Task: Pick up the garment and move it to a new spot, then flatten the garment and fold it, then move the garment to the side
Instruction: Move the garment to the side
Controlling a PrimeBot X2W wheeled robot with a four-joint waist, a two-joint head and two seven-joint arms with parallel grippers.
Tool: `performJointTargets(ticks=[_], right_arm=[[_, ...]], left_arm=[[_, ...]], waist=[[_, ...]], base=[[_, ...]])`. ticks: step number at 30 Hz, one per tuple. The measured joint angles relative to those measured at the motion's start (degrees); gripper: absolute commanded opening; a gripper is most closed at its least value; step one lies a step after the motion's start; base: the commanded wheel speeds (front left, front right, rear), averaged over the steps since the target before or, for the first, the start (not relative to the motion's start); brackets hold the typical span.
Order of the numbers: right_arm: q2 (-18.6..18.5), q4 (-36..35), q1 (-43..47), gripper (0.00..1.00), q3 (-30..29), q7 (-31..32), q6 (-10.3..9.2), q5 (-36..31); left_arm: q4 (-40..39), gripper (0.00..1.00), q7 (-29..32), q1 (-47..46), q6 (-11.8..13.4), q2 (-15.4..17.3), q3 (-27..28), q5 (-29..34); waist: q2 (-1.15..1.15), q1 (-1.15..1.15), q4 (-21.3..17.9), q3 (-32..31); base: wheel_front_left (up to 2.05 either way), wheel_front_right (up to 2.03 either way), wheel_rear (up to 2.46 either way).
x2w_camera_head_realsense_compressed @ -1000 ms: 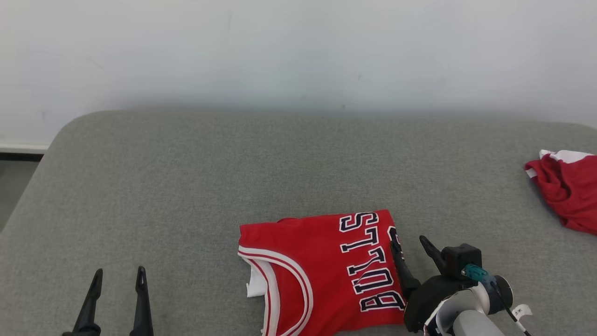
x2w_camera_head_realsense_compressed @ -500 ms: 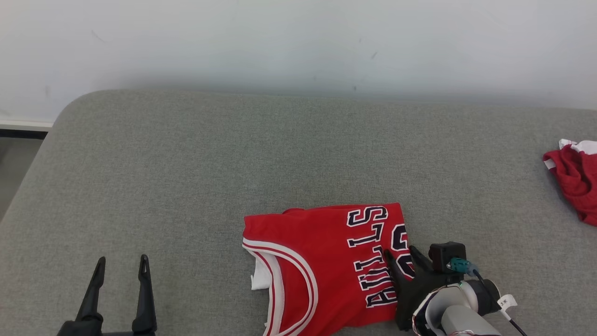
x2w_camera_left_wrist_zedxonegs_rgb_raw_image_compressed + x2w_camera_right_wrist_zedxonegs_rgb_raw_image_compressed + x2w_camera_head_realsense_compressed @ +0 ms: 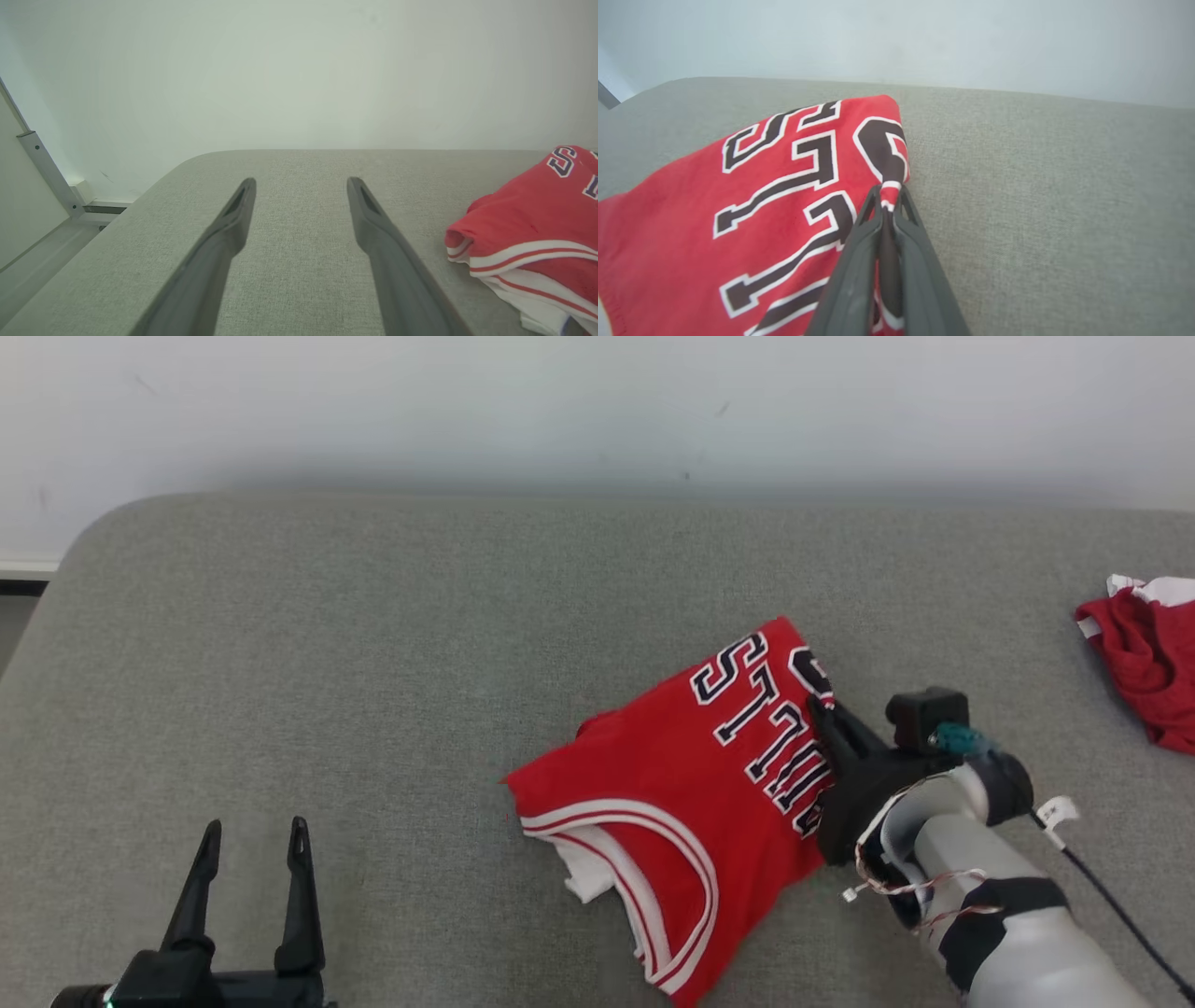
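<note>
The garment (image 3: 681, 784) is a folded red jersey with dark, white-edged lettering and white-and-red armhole trim; it lies skewed on the grey cushion (image 3: 373, 663), right of centre. My right gripper (image 3: 822, 709) is shut on its right edge, and the right wrist view shows the fabric (image 3: 784, 186) pinched between the tips of that gripper (image 3: 889, 193). At the lower left my left gripper (image 3: 252, 835) stands open above bare cushion, well left of the jersey. From the left wrist, that gripper (image 3: 301, 184) has nothing between its fingers and the jersey (image 3: 528, 228) lies to its right.
A second red and white cloth (image 3: 1144, 658) lies bunched at the cushion's far right edge. A pale wall (image 3: 597, 401) runs behind the cushion. The cushion's left end is rounded, with floor and a metal rail (image 3: 44, 172) beyond it.
My right gripper has shut on the jersey's right edge and dragged it up and to the right, turning it askew. The head camera has shifted. The left gripper has stayed open.
</note>
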Motion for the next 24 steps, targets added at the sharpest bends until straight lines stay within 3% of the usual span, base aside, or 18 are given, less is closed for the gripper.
performJointTargets(ticks=[14, 24], right_arm=[[-19.29, -2.26, -15.78, 0.0, 4.85, 0.75, 0.01, 3.94], [-26.55, -2.46, -23.36, 0.0, 4.46, 0.4, 0.01, 4.63]], left_arm=[[-2.44, 1.0, 0.01, -7.9, -0.52, 1.99, -3.64, -0.07], [-6.15, 1.0, 0.0, -10.06, -0.76, 4.61, -2.79, 0.34]], waist=[[0.01, 0.01, -3.92, 10.82], [0.01, 0.01, -8.42, 16.93]], base=[[0.0, 0.0, 0.0], [0.0, 0.0, 0.0]])
